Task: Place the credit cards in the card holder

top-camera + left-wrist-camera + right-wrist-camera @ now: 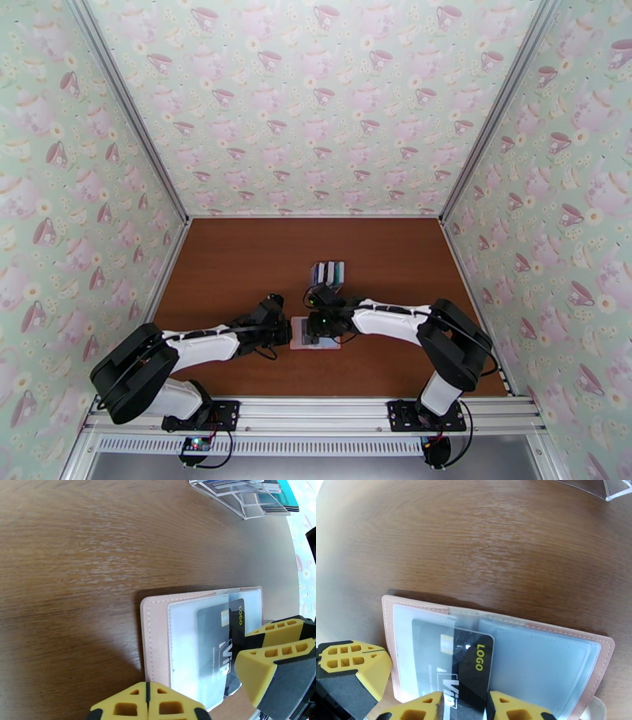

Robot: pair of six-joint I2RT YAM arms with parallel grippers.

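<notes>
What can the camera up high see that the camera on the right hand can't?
Top camera alone: both whole arms, the teapot-patterned walls, and the full clear rack with cards standing in it.

Right wrist camera alone: the black card up close, with "LOGO" printed in yellow, partly slid under a clear sleeve, and the right gripper's open fingers.

Both: the pink card holder lying open on the brown table.

A clear slotted rack (328, 273) stands on the brown table (229, 268) (teacup-patterned walls (316, 103) around).
</notes>
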